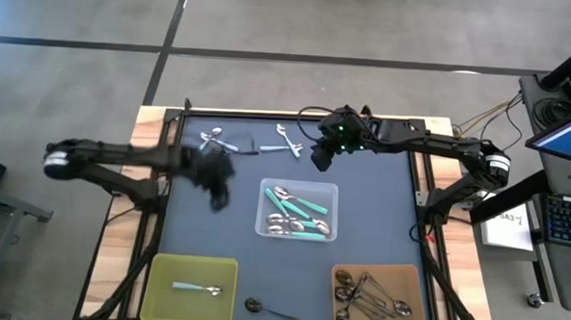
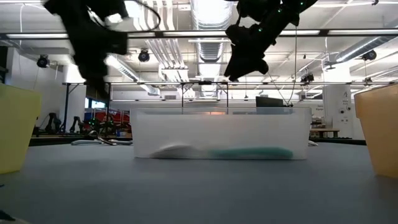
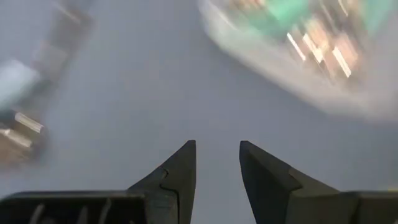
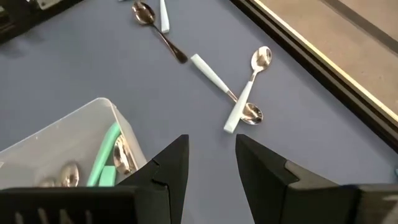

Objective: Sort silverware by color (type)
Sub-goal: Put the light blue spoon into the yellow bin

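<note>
Hovering empty and parted, the left gripper [image 1: 218, 194] is beside the clear bin [image 1: 299, 188]; the right gripper [image 1: 321, 160], also parted, is near the table's far edge.

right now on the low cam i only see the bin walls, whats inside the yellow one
observer: One pale-handled spoon lies in the yellow bin, and nothing else.
operator: any spoons loose on the mat near the right arm
observer: Yes, two white-handled spoons lie crossed near the far edge, just ahead of the right gripper.
operator: is that gripper carrying anything
observer: No, it is open and empty, above the mat beside the clear bin.
</note>
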`<state>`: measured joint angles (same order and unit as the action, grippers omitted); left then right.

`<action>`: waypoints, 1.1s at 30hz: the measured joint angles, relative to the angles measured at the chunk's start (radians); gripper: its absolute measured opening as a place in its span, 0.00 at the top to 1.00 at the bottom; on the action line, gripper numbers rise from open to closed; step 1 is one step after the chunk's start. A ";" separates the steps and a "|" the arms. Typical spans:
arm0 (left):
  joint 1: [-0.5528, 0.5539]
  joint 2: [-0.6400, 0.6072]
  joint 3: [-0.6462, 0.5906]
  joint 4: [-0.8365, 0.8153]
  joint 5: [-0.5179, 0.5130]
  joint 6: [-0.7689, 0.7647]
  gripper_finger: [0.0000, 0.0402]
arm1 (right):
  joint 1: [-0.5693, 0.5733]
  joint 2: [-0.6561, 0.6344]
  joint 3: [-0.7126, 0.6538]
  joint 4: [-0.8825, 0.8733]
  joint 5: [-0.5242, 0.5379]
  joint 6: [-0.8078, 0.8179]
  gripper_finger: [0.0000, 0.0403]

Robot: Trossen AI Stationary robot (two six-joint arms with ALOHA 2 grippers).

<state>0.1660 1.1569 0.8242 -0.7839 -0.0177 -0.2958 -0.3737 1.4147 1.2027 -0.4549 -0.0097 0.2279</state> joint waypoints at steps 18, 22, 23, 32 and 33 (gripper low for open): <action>0.483 0.448 0.214 0.345 0.313 0.195 0.74 | 0.000 0.000 -0.007 -0.003 0.012 -0.003 0.69; 0.476 0.570 0.320 0.236 0.176 0.293 0.74 | 0.000 0.000 -0.007 -0.004 0.013 -0.003 0.69; 0.477 0.600 0.344 0.213 0.150 0.311 0.74 | 0.000 0.000 -0.007 -0.004 0.013 -0.003 0.69; 0.456 0.737 0.488 0.167 0.139 0.380 0.74 | 0.000 0.000 -0.010 -0.005 0.013 -0.026 0.69; 0.453 0.738 0.492 0.172 0.138 0.390 0.74 | -0.001 0.000 -0.011 -0.005 0.014 -0.029 0.69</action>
<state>0.6188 1.8952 1.3158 -0.6123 0.1203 0.0943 -0.3742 1.4147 1.1920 -0.4597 0.0039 0.1988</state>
